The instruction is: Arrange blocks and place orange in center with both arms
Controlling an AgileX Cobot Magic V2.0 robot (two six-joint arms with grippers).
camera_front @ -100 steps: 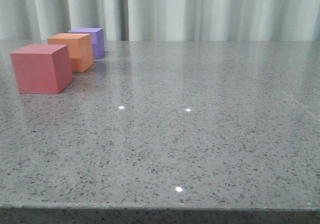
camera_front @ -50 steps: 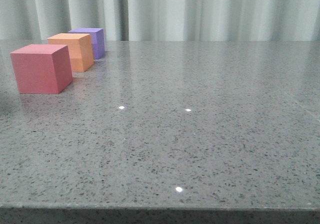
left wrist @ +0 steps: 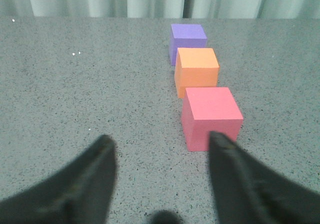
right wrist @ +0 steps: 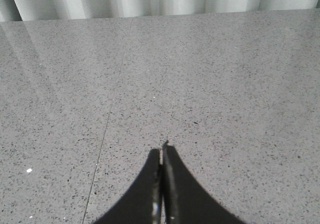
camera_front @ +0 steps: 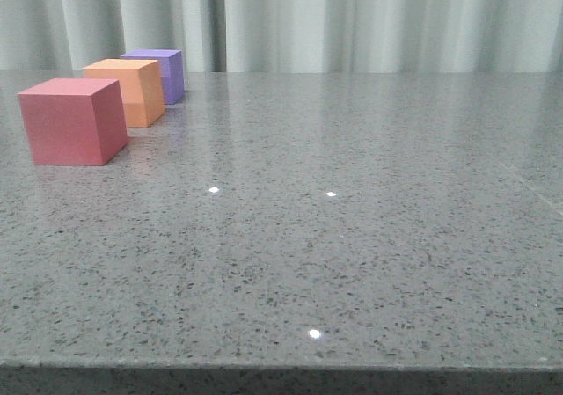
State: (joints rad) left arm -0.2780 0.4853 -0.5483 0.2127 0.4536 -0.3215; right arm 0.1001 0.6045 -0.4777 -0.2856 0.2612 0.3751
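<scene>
My left pincer [left wrist: 161, 149] hangs wide open and empty above the counter [left wrist: 90, 94]. Just ahead, slightly off its right finger, a row runs straight away: red cube [left wrist: 211, 116], orange cube [left wrist: 197, 71], purple cube [left wrist: 187, 41]. My right pincer [right wrist: 161, 156] is closed, empty, with no cube near.

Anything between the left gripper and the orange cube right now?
Yes. In the left wrist view the pinkish-red cube sits directly between the open left gripper and the orange cube, with the purple cube behind that. All three form one line running away from the gripper.
</scene>
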